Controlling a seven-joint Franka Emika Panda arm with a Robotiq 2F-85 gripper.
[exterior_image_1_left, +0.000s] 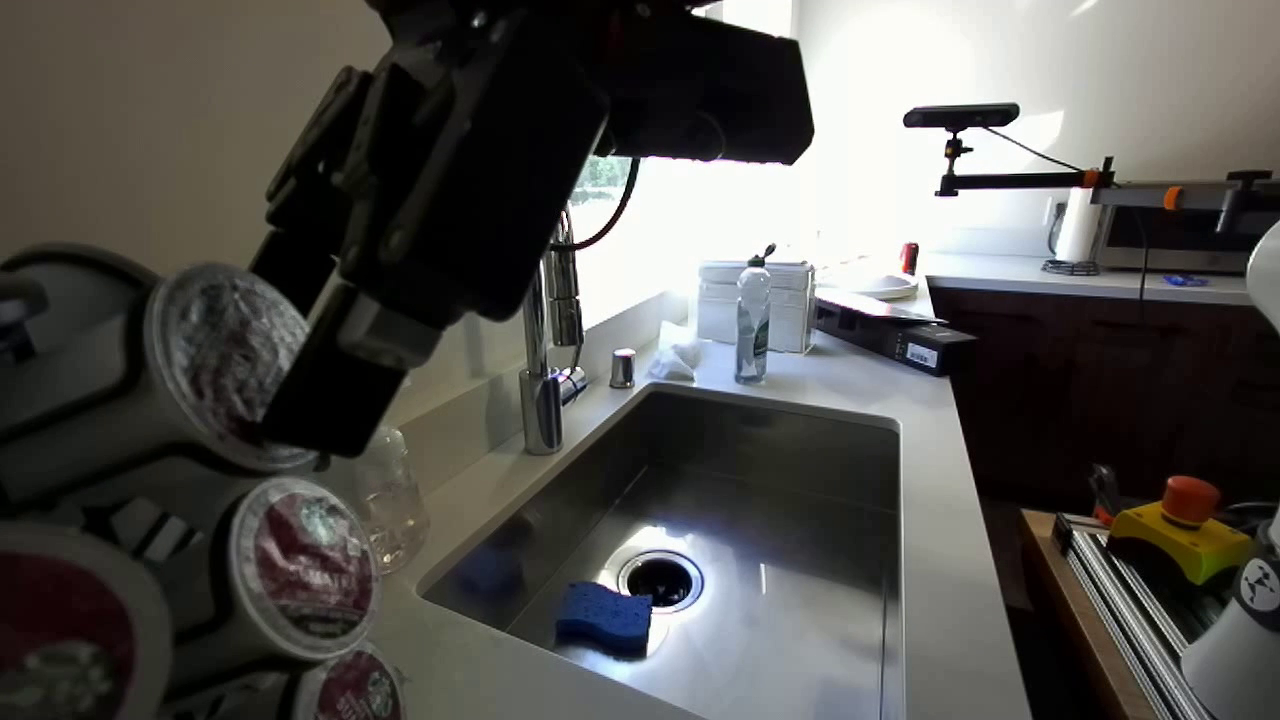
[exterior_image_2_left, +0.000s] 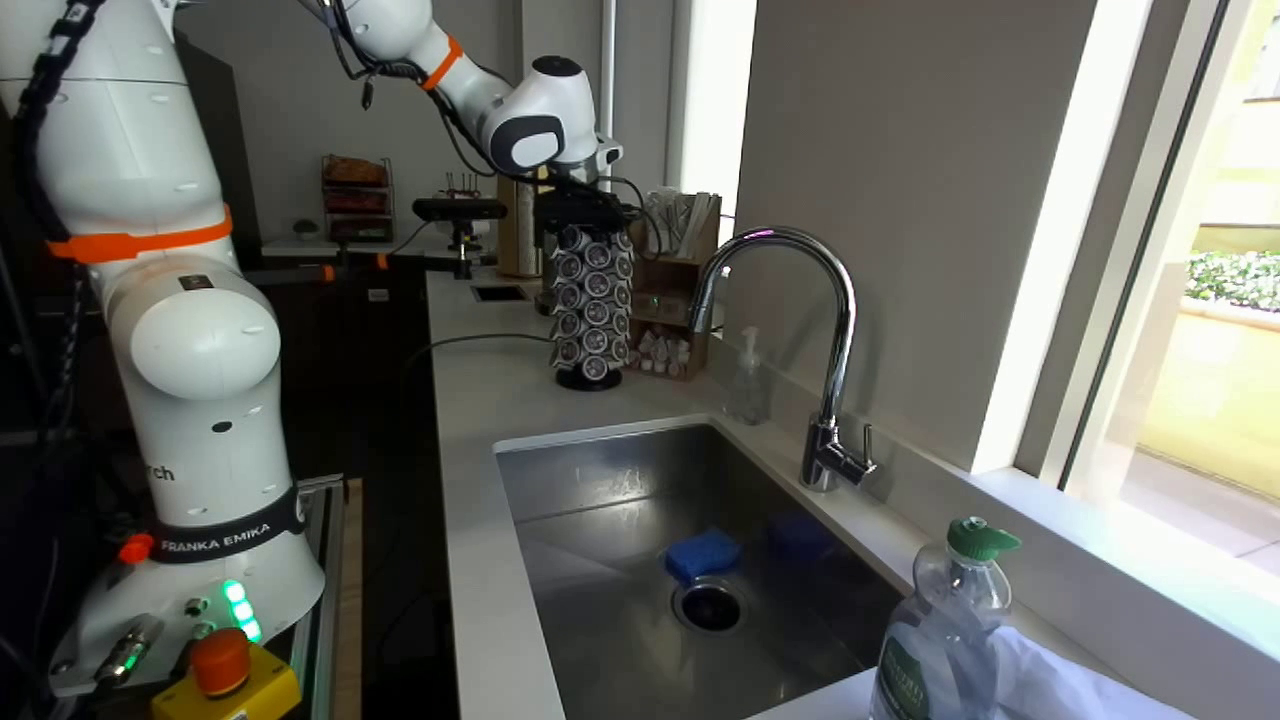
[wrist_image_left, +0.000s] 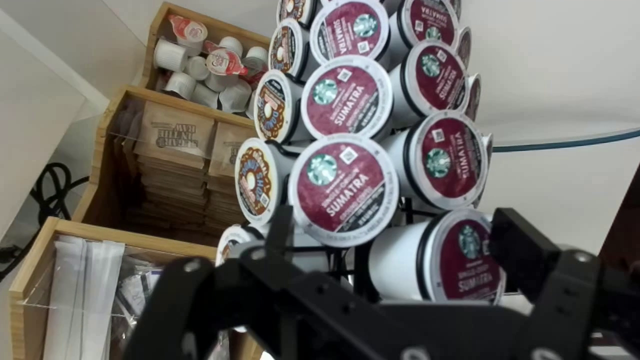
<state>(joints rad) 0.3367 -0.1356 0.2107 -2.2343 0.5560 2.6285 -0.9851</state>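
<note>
Bamboo organizer (wrist_image_left: 125, 237), spanning seven to eleven o'clock in the wrist view: long white paper items (wrist_image_left: 82, 300) at eight, Sugar In The Raw packets (wrist_image_left: 172, 135) between nine and ten, creamer cups (wrist_image_left: 200, 70), some red-lidded, past ten. Original Donut Shop pods (wrist_image_left: 254, 180), curving from eight up toward twelve, seated in a carousel rack (exterior_image_2_left: 588, 381), its round black base on the countertop (exterior_image_2_left: 500, 400) in an exterior view. Starbucks Sumatra pod (wrist_image_left: 344, 190), lid toward the lens, at the dial's centre; others of its kind fill the rack between twelve and three. Likely handling: light, stiff-walled, smooth enough to slip, with a thin lid that probably punctures easily; best hold, squarely across the rim or the cup wall just behind it, clear of the lid face. Robotiq gripper (wrist_image_left: 395, 225), its body at six o'clock: jaws spread wide, grasping nothing. Lower Sumatra pod (wrist_image_left: 470, 260) at four, close beside the jaw there, which overlaps its edge in this view; contact cannot be told. Dark blue cable (wrist_image_left: 565, 144), near three o'clock, lies on the countertop.
</note>
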